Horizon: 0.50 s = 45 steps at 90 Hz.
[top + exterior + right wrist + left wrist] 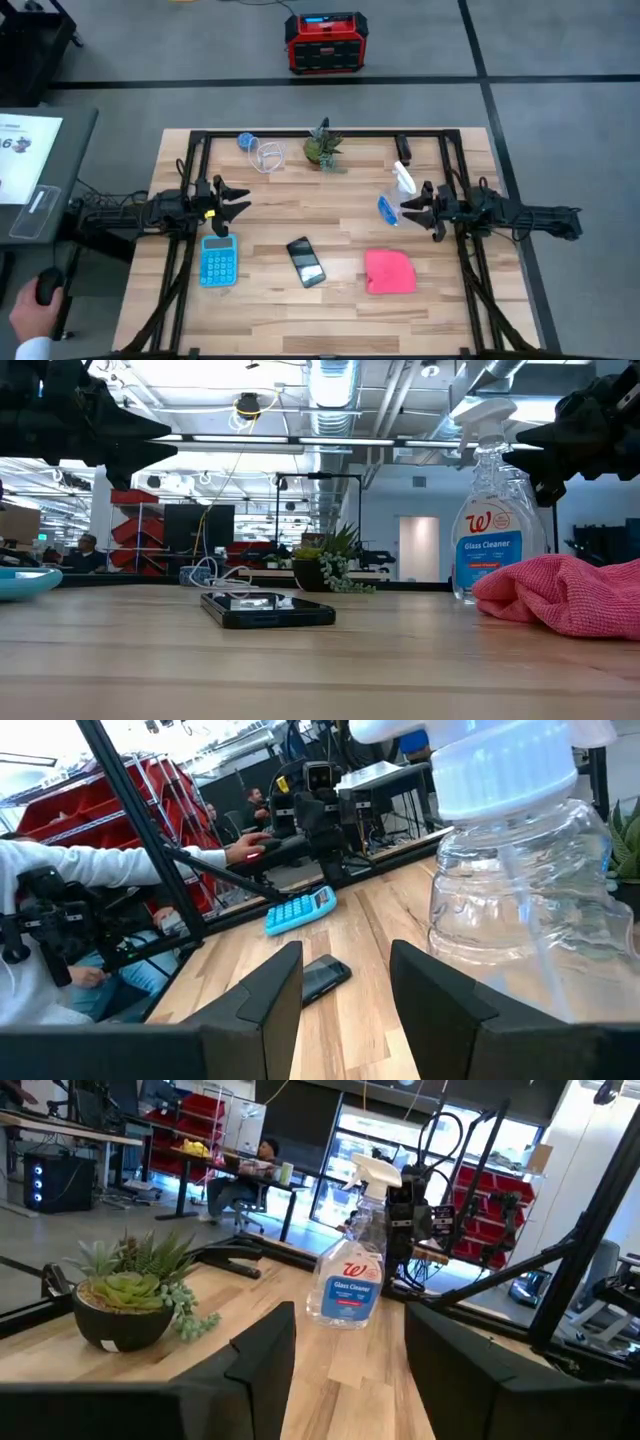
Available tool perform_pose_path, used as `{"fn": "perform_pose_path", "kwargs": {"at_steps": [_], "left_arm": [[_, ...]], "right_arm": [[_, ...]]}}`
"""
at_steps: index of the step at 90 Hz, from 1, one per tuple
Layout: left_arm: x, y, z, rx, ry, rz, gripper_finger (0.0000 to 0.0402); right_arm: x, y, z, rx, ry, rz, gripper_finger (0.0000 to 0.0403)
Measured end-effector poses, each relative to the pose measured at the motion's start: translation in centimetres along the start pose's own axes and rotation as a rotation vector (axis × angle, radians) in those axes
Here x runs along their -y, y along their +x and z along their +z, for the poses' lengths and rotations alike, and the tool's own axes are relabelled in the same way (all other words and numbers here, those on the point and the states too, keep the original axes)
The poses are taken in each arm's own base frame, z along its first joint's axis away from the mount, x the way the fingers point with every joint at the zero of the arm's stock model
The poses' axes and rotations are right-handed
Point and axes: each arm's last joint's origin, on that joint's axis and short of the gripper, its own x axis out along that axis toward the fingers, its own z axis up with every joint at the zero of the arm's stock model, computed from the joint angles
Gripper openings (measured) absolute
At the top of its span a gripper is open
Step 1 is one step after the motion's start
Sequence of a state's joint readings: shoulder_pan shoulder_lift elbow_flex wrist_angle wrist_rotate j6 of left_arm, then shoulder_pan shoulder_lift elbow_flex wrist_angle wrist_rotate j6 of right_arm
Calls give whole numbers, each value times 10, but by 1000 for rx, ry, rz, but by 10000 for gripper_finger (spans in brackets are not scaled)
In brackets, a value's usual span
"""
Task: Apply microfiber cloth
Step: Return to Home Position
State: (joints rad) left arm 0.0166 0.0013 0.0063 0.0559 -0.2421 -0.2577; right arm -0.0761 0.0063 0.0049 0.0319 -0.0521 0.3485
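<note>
The pink microfiber cloth (389, 271) lies bunched on the table near the right front, also at the right of the low view (565, 593). A black phone (306, 261) lies flat at the middle front. My left gripper (243, 201) hovers open above the table's left side, just behind the light blue calculator (218, 261). My right gripper (408, 211) hovers open at the right, beside the glass cleaner spray bottle (398, 190), behind the cloth. Neither touches anything.
A small potted succulent (322, 148) and a coiled white cable with a blue piece sit at the far edge. A black frame rims the table. A person's hand (28, 305) rests off the table's left front. The wood between phone and cloth is bare.
</note>
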Motion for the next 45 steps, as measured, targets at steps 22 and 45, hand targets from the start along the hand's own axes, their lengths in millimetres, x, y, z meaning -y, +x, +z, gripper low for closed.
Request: {"fn": "perform_pose_path", "kwargs": {"at_steps": [22,45], "left_arm": [[0,0,0,-4,1,-1,162],[0,0,-1,-6,1,0,162]], "right_arm": [[0,0,0,0,0,0,139],[0,0,0,-1,0,0,139]]}}
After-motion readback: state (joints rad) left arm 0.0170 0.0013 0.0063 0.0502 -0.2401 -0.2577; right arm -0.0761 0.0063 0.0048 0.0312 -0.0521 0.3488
